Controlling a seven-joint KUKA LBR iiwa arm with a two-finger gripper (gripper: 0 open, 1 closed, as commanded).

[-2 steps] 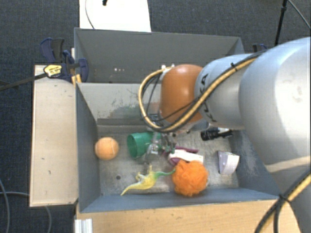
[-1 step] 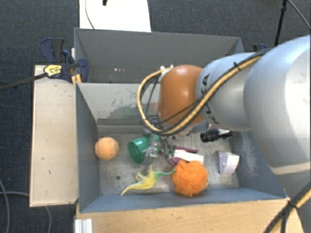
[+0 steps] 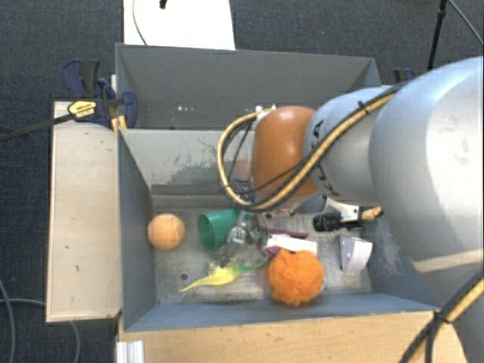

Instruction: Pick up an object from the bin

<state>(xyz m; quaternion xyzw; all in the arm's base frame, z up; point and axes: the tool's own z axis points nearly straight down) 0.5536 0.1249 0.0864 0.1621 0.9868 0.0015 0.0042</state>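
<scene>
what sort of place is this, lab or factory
Probably a robotics lab's grasping test station: a robot arm reaches into a grey metal bin of mismatched small things, such as a green cup and a smooth orange ball, on dark carpet.

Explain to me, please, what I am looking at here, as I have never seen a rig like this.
A single camera looks down, somewhat from one side, into a grey metal bin. The big silver shape coming in from the right is a robot arm; the orange cover and looped cables on it are parts of the robot. Its gripper hangs low near the bin's middle, right beside a green cup lying on its side. I see nothing held. Also on the floor are a smooth orange ball at the left, a yellow-green plastic piece, a fuzzy orange ball, a black marker-like item and a white object.
</scene>
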